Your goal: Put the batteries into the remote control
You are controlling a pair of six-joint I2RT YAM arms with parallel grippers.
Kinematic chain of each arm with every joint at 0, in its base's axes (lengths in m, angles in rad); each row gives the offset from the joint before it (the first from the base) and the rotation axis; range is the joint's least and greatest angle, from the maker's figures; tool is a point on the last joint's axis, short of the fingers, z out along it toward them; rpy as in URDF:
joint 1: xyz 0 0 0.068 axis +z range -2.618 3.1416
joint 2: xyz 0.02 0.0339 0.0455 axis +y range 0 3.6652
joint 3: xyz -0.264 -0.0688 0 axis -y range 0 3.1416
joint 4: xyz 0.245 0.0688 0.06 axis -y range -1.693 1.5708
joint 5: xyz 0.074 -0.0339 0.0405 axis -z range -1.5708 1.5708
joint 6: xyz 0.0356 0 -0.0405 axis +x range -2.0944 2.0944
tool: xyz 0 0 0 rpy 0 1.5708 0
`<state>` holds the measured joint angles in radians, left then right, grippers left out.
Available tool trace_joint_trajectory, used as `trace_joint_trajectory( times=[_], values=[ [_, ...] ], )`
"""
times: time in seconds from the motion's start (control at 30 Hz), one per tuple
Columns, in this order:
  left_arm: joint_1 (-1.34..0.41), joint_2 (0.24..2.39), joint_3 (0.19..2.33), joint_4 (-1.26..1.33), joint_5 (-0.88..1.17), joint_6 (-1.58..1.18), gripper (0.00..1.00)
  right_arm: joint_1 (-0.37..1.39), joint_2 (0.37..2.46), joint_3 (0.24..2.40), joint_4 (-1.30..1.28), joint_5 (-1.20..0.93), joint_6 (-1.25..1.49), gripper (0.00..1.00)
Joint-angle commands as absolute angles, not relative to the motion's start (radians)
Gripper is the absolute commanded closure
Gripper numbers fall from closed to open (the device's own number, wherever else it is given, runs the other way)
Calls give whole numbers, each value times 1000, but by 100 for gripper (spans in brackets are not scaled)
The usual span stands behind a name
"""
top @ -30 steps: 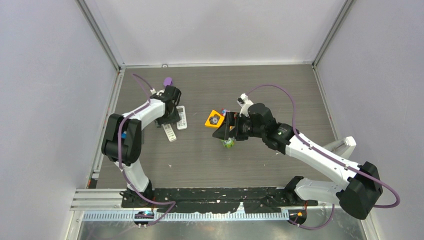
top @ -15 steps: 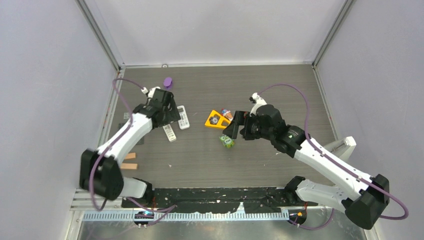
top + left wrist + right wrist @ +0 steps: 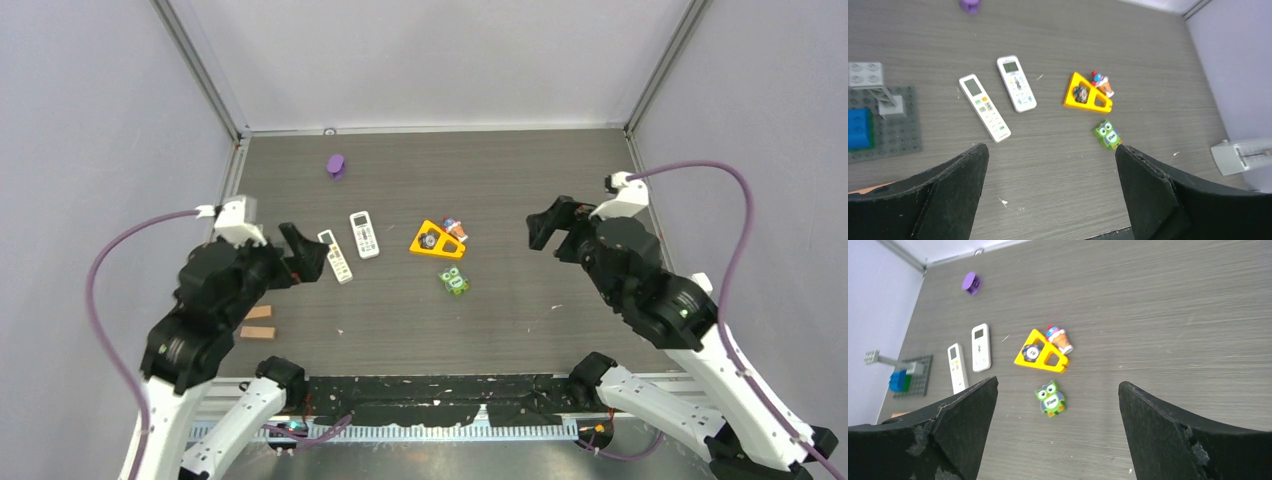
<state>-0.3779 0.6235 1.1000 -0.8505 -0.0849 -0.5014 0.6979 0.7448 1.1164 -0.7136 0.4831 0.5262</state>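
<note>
Jaws wide apart; dark disc (image 3: 1031, 353) inside yellow wedge (image 3: 1049, 366)

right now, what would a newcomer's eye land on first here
The bright yellow wedge toy sits mid-table, with a green owl block just nearer the arms. Left of them, two white remotes lie side by side. The left gripper and right gripper hang open and empty on either side.
</note>
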Motion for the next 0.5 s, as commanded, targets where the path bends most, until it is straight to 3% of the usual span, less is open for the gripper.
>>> trace_joint_trajectory(
  times=[0.0, 0.2, 0.47],
  values=[
    [-379, 517, 1206, -950, -97, -441, 0, 694, 696, 1204, -808, 671, 488, 5],
    [-379, 429, 1282, -984, -112, -442, 0, 695, 666, 1361, -910, 748, 476, 5],
    [-379, 387, 1303, -1039, -179, -478, 0, 694, 621, 1367, -880, 713, 512, 5]
  ],
)
